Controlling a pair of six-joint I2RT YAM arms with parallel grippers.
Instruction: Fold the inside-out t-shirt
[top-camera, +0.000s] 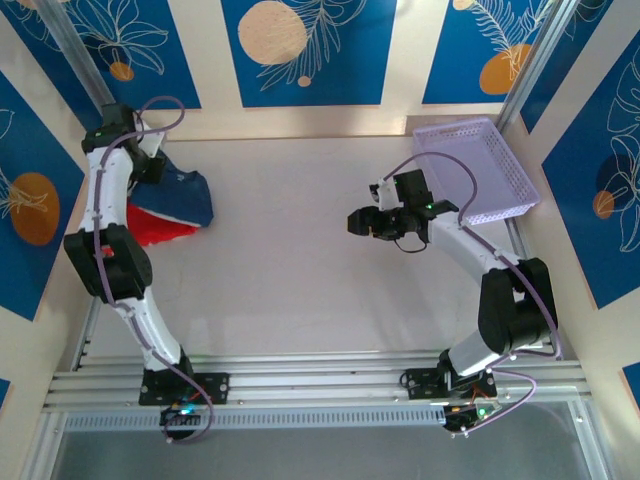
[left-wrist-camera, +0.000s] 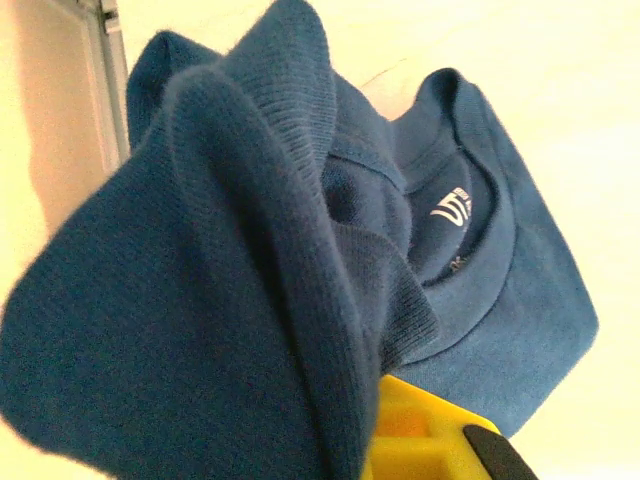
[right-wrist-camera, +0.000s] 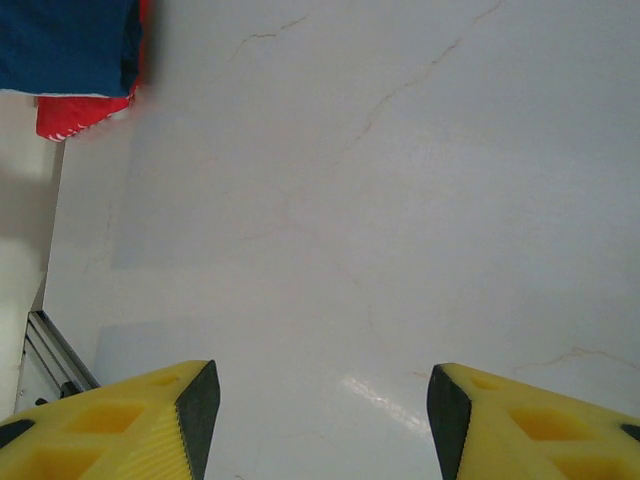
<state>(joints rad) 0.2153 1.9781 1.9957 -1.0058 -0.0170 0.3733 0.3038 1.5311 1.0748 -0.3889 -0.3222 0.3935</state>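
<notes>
The inside-out t-shirt (top-camera: 187, 193) is a dark navy bundle at the far left of the table, lying partly on a bright red garment (top-camera: 150, 226). My left gripper (top-camera: 152, 166) is at its upper left edge, shut on a bunched fold of it. In the left wrist view that navy cloth (left-wrist-camera: 220, 300) drapes over the jaws, leaving one yellow finger (left-wrist-camera: 420, 440) showing; the collar with a white logo (left-wrist-camera: 455, 210) lies beyond. My right gripper (top-camera: 360, 222) hovers open over bare table right of centre, nothing between its fingers (right-wrist-camera: 195, 410). The shirt's corner (right-wrist-camera: 70, 40) lies far off.
A lilac mesh basket (top-camera: 478, 168) stands at the back right corner. The white table (top-camera: 300, 280) stretches between the two arms. Metal rails (top-camera: 320, 375) run along the near edge. The red garment (right-wrist-camera: 80, 115) peeks from under the navy cloth.
</notes>
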